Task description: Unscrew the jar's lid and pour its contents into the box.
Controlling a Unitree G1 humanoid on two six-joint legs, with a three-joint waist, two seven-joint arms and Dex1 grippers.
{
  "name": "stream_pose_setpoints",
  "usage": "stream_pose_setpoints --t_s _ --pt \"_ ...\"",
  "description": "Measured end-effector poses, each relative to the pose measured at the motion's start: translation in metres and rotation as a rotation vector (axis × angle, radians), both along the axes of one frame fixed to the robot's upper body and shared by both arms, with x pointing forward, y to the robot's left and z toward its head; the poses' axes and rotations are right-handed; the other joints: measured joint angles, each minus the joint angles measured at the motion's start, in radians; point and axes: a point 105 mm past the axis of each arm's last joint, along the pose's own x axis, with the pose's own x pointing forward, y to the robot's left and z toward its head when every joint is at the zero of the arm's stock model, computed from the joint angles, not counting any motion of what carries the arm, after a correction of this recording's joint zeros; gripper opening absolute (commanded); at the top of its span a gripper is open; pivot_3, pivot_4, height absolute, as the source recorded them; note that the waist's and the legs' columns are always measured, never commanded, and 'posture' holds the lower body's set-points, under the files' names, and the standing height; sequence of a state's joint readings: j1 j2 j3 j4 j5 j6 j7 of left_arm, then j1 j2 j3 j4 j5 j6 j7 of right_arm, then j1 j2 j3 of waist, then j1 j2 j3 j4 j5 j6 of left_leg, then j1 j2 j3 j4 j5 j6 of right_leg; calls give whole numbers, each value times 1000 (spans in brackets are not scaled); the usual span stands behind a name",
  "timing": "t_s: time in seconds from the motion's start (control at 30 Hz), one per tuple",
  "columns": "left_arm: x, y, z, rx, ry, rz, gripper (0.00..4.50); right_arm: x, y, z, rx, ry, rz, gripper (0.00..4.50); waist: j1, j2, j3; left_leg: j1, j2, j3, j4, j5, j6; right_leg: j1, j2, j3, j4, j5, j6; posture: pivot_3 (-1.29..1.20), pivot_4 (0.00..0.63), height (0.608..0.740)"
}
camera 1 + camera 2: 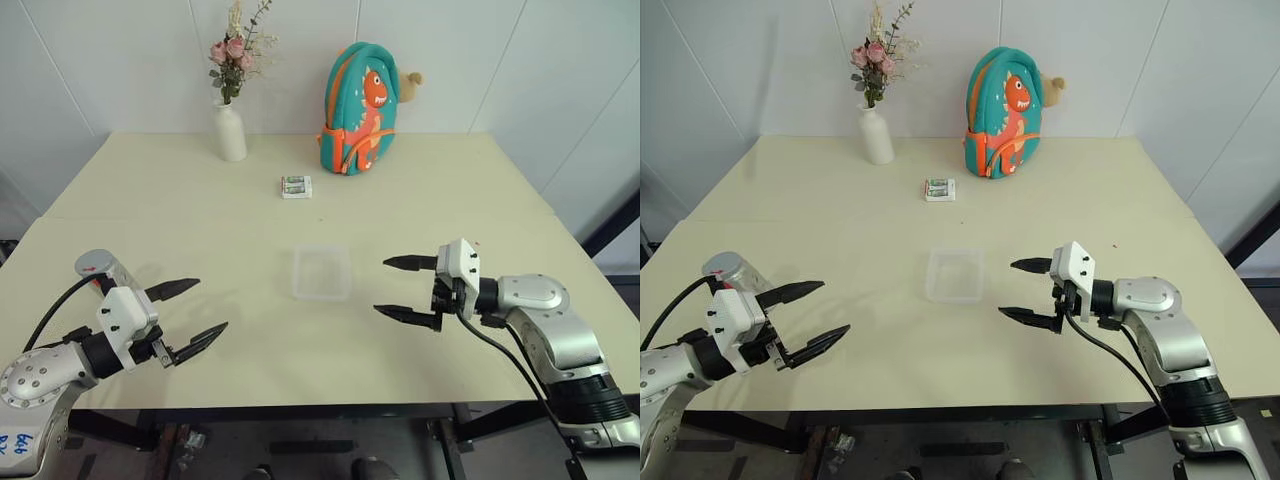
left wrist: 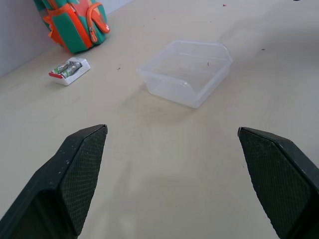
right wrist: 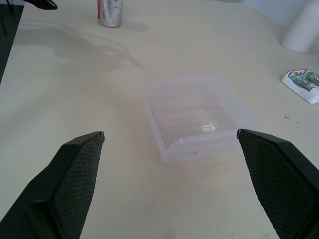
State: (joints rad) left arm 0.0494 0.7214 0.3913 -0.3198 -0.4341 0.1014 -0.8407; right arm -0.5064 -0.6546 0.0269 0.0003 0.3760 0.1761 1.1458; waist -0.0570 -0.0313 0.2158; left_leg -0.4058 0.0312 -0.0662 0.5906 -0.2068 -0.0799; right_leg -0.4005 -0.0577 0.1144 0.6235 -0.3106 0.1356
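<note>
Flanking the box [image 1: 322,271], vase [image 1: 230,130] and backpack [image 1: 358,108] behind.

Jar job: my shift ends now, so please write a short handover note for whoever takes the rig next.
Left gripper: open, holding nothing, hovering over the table's near left.
Right gripper: open, holding nothing, hovering to the right of the box.
The jar stands beside the left arm with the lid on.
The box sits mid-table between the grippers.
Done: nothing yet.
Left: grasp jar, unscrew lid, pour the contents into the box.
</note>
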Motion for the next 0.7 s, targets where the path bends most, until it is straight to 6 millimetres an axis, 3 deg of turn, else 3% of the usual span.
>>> stream_pose_setpoints --t_s 0.2,0.4,0.5,0.63,0.7 --pt "-2 3 -3 7 -9 32 4478 1 1 -3 -13 -8 3 4500 -2 0 0 0 0 0 0 0 0 0 0 0 0 0 0 0 150 740" --pt "-26 28 -27 -131 -10 305 4478 2 21 -9 18 10 79 4500 -11 0 0 1 0 0 0 -1 1 0 0 0 1 3 6 0 150 740" --pt "-38 36 -31 -201 -37 449 4478 6 30 -3 51 -2 101 4500 -5 0 0 1 0 0 2 -1 1 1 0 0 1 2 3 0 150 740" --pt "-52 75 -33 -403 -153 858 4478 10 60 28 183 -21 179 4500 -4 0 0 2 0 0 7 -1 1 4 0 2 0 0 -1 0 150 740" --pt "-52 86 -33 -414 -179 971 4478 7 67 39 206 -26 216 4500 3 -1 -1 2 0 -2 11 -1 1 6 1 0 0 0 -2 0 150 740"
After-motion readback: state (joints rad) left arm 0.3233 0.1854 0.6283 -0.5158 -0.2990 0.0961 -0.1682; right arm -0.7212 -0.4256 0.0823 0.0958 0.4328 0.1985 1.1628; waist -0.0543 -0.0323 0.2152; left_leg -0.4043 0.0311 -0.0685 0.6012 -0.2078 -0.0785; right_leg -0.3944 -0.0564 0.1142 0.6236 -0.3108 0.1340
